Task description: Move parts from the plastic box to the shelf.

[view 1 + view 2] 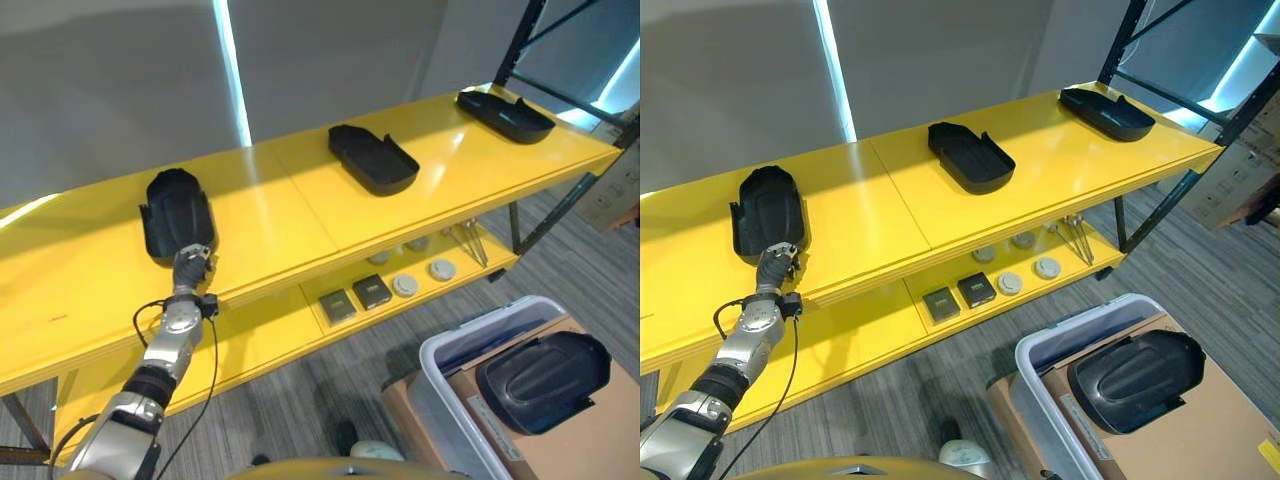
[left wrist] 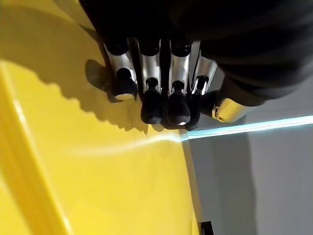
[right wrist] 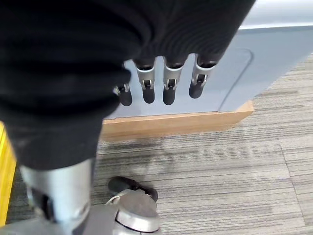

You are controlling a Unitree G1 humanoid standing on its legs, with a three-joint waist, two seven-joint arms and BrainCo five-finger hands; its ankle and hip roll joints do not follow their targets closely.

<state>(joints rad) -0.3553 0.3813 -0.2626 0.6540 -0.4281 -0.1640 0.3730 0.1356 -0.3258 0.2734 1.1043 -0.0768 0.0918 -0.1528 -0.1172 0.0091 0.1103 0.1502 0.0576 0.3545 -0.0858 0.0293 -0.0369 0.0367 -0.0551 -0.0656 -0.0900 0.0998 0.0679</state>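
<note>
Part in box: dark moulded shell lying in the plastic box, lower right, long axis across.
Left hand: at shelf edge, touching placed part; fingers closed, still holding it.
Right hand: hanging low, fingers straight, empty.
Nearer: right hand, by judgement.

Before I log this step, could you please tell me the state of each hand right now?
Left hand: closed, fingers gripping the near edge of the black part on the shelf.
Right hand: open, holding nothing.
</note>
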